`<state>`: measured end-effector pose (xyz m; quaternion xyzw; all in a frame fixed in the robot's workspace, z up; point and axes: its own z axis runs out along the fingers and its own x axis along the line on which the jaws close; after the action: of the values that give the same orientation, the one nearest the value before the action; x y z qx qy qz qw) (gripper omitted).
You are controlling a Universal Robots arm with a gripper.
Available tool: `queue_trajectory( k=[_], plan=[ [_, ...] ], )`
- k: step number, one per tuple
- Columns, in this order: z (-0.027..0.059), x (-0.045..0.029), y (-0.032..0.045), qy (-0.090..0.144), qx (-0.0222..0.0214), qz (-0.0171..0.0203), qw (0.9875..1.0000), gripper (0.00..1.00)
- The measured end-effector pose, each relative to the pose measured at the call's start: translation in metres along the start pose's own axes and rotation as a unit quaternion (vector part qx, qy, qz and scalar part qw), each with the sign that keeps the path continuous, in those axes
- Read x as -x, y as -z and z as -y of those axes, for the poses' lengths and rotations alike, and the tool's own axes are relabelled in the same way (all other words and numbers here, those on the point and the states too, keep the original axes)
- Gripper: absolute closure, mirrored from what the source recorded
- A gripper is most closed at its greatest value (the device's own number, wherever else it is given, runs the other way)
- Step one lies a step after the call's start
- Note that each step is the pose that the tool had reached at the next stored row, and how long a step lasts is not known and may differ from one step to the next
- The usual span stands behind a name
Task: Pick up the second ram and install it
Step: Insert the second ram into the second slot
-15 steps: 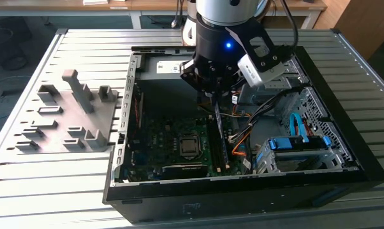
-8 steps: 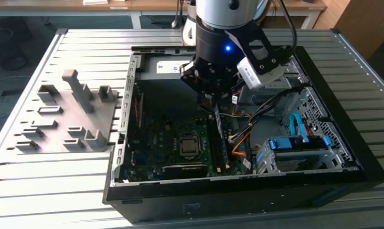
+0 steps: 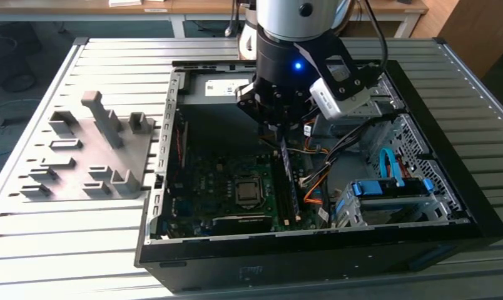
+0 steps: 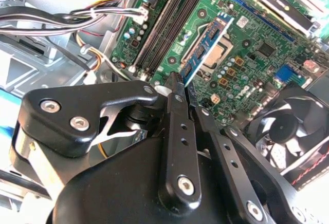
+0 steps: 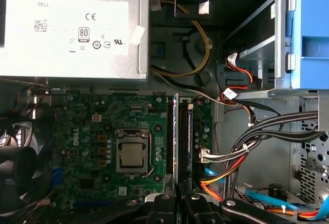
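Hanging over the open case (image 3: 318, 250) in the exterior view, the gripper (image 3: 278, 132) holds the ram (image 3: 288, 178) edge-down, a dark blade above the motherboard (image 3: 226, 181) on the exterior view's right side, well apart from the grey holder (image 3: 84, 156) on the desk (image 3: 59, 250). In the second wrist view the fingers (image 4: 177, 106) are narrow, pinched on the ram (image 4: 208, 44). The stick, blue-green with a white label, floats clear of the board, with the black slots (image 4: 167, 26) beside it and apart from it. In the first wrist view the ram (image 5: 175, 136) shows edge-on as a thin line running along the slots (image 5: 186, 136), between the socket (image 5: 132, 152) and the cables (image 5: 241, 152). I judge the pick-up done and the install in hand, with the stick over the slots but not seated. Which slot it is over I cannot tell. Seating calls for the edge true to one slot and an even, straight press.
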<state>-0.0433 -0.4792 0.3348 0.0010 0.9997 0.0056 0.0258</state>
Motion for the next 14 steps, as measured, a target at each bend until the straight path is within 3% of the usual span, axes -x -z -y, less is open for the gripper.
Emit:
queue_trajectory(
  k=[14],
  plan=[
    [0.0,-0.0003,-0.0055,0.0,0.0,0.0,1.0,0.86]
  ],
)
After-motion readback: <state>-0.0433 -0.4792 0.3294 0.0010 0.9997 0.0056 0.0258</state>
